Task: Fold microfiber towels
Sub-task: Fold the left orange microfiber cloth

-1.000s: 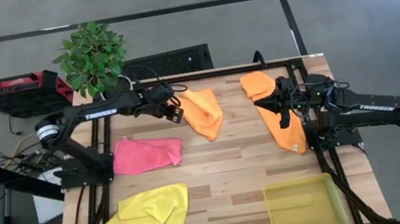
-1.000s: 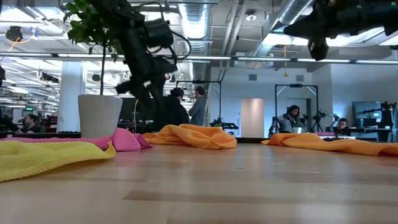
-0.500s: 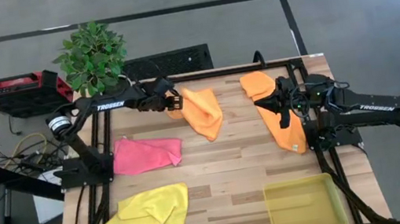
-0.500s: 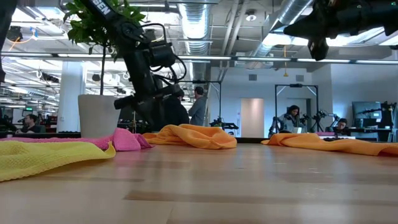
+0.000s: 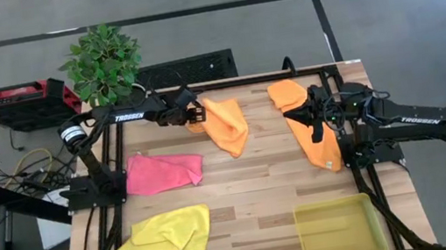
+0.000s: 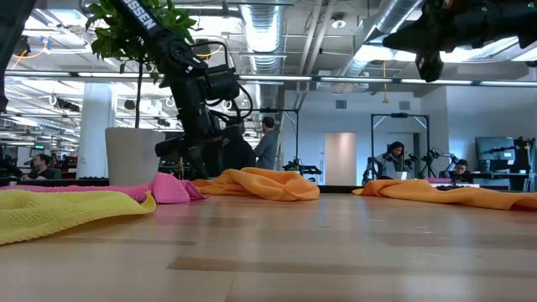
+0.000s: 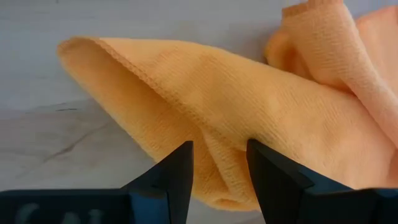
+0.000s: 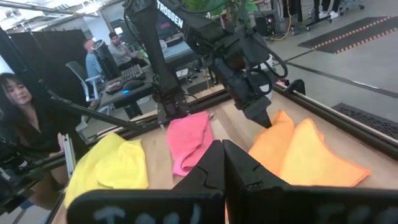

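While its fingers (image 7: 177,174) stand parted around a fold of cloth, the left gripper (image 5: 196,114) sits at the nine o'clock edge of the middle orange towel (image 5: 228,126). At three o'clock, the right gripper (image 5: 315,122) hovers shut above the second orange towel (image 5: 312,136). Pink towel (image 5: 162,171) and yellow towel (image 5: 166,247) lie toward seven o'clock.

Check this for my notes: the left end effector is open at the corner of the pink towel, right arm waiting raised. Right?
Not quite. The left end effector is open at a corner of an orange towel, as the left wrist view shows; the pink towel lies apart. The right arm does wait raised.
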Robot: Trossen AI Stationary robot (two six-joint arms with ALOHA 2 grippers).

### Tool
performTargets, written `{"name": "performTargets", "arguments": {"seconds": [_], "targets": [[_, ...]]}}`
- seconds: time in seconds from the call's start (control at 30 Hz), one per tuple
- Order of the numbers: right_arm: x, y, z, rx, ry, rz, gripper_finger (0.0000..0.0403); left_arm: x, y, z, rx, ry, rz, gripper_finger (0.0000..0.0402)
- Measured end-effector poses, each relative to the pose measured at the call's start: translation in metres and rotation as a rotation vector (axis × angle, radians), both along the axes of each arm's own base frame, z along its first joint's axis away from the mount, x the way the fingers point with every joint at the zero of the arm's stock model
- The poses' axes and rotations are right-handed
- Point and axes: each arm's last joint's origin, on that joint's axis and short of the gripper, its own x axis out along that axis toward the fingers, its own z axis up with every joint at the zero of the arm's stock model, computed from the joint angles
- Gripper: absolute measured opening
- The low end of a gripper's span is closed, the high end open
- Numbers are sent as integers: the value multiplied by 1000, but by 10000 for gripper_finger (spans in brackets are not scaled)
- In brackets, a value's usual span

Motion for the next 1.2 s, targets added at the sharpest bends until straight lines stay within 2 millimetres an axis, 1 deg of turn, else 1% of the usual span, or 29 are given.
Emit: {"name": "performTargets", "arguments": {"seconds": [0.23, 0.3, 0.4, 0.63, 0.77, 0.9, 1.1, 1.2], "targets": [[0, 0, 0, 0, 0, 0, 12, 0, 9, -11, -10, -14, 26, 142], [0, 0, 0, 0, 0, 0, 12, -3, 9, -14, -27, 6, 31, 141], [0, 0, 0, 0, 2, 0, 12, 0, 13, -16, -25, -30, 25, 141], [0, 0, 0, 0, 2, 0, 12, 5, 16, -12, -1, -104, -17, 141], [0, 0, 0, 0, 1, 0, 12, 6, 16, -11, 1, -117, -30, 141], [0, 0, 0, 0, 1, 0, 12, 11, 17, -8, -12, -196, -70, 141], [0, 0, 0, 0, 1, 0, 12, 19, 20, -2, 35, -287, -128, 141], [0, 0, 0, 0, 1, 0, 12, 21, 21, 0, 57, -304, -152, 141]]}}
